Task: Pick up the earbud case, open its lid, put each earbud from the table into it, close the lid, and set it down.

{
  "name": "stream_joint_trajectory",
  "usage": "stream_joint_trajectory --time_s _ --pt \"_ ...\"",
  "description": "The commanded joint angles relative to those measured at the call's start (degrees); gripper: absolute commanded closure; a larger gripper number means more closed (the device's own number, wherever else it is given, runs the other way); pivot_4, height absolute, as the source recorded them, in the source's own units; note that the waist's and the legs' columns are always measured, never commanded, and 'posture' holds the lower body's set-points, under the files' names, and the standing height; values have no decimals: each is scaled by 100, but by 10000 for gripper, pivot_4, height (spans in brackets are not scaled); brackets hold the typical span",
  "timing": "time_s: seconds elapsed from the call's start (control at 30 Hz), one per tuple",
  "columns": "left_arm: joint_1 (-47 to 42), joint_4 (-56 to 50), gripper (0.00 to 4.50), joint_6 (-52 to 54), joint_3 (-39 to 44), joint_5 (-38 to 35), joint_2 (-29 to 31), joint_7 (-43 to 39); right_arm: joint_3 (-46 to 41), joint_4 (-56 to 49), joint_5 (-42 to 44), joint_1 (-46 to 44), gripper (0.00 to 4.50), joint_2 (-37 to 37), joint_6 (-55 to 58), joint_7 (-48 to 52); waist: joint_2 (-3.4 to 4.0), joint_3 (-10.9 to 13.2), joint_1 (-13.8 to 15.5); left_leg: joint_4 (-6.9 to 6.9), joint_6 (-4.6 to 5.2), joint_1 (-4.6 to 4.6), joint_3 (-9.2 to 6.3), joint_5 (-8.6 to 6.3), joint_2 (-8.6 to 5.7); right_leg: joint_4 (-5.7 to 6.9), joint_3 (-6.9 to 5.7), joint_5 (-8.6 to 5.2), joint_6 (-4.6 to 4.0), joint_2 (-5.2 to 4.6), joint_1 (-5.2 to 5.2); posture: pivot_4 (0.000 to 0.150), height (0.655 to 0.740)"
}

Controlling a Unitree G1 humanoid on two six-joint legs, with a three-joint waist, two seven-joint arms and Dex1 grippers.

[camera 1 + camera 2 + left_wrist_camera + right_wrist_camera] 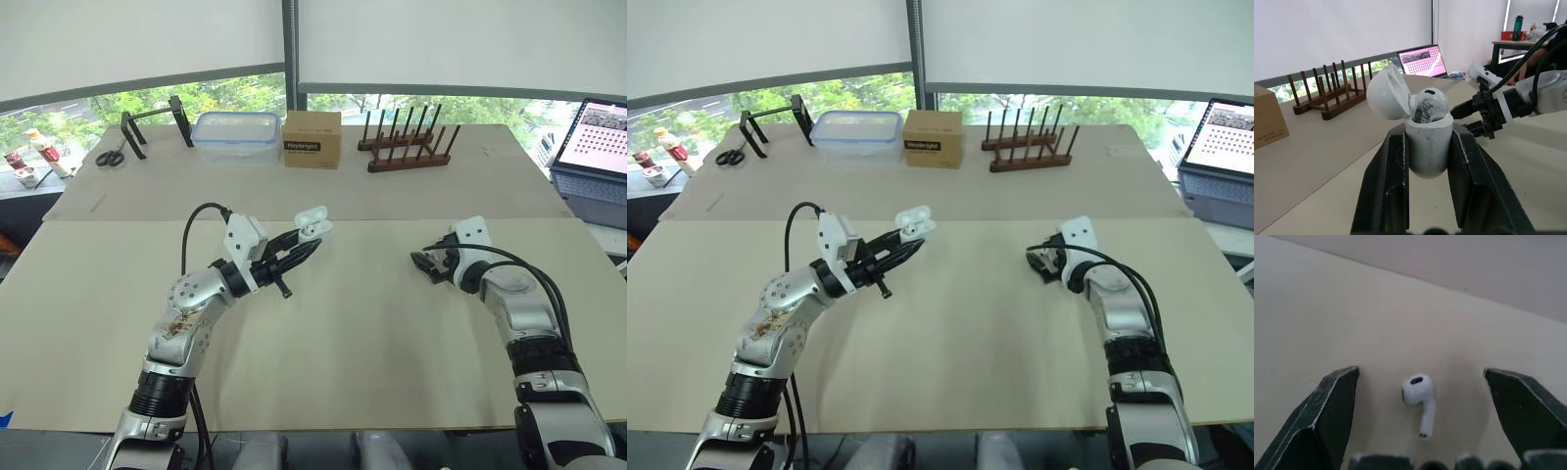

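Observation:
My left gripper [310,238] is shut on the white earbud case [1428,142], held above the table left of centre. Its lid [1387,93] stands open, and one earbud [1429,104] sits in the case. A second white earbud [1419,395] lies on the beige table between the spread fingers of my right gripper [423,262], which is open and low over the table to the right of centre. In the left wrist view my right gripper [1469,117] shows beyond the case.
Along the back of the table [353,323] stand a wooden peg rack [407,147], a cardboard box [313,138], a clear plastic container [236,136], a black stand [152,122] and scissors [110,157]. A laptop [595,137] sits at the far right.

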Motion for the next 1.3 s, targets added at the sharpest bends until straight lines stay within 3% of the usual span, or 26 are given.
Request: stream_joint_trajectory --time_s 0.03,0.33,0.53,0.73,0.93,1.3 --pt "-24 -207 39429 -30 32 -32 28 12 -206 31 132 1 10957 -16 108 126 0 0 8 0 0 0 -1 0 0 1 0 0 0 0 1 1500 7400" --pt "1 -247 39429 -11 23 -44 54 6 107 -1146 140 578 41477 -146 406 713 1 0 9 0 0 -1 -7 0 0 3 -1 0 0 0 0 1500 7400" --pt "134 -422 39429 82 25 -83 72 62 418 -2851 356 1534 42003 -944 277 2069 2 0 26 0 0 -4 -12 0 0 2 -1 0 0 0 -2 1500 7400" --pt "403 -774 39429 272 -44 -151 30 166 307 -4284 704 2815 42004 -2523 -280 3980 9 1 28 2 3 -1 -15 -2 1 -6 -2 -1 2 1 6 1500 7400" --pt "491 -861 39429 342 -189 -125 -104 211 248 -3395 215 3395 42004 -3547 -2340 5005 7 2 27 3 3 20 7 -2 3 -10 -2 -1 2 5 28 1500 7400" --pt "519 -920 39429 412 -213 -156 -143 288 197 -2716 -54 3830 42004 -3933 -3335 5233 5 3 54 3 4 46 1 -3 4 -22 -3 -2 2 3 59 1500 7400"
